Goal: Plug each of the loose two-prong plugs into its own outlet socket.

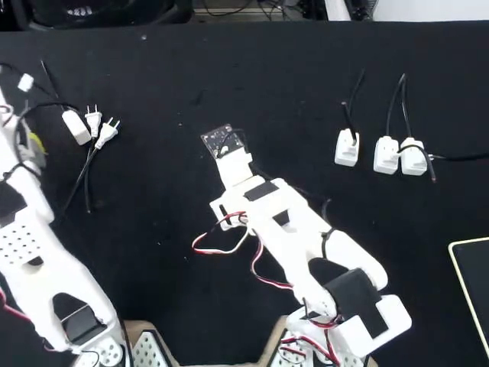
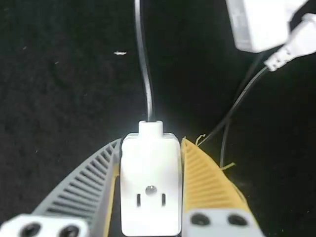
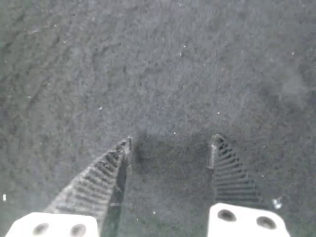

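Black cloth covers the tabletop (image 1: pixel 229 69). My left gripper (image 2: pixel 150 144) is squeezed tight on a white boxy plastic outlet socket (image 2: pixel 150 192) with a black cord, near the tabletop's left edge. Two small white two-prong plugs (image 1: pixel 109 132) lie just beside a white block (image 1: pixel 75 126), loose, I think. My right gripper (image 3: pixel 173 140) is spread wide over bare cloth mid-table. Three white sockets (image 1: pixel 386 154) sit toward the right edge.
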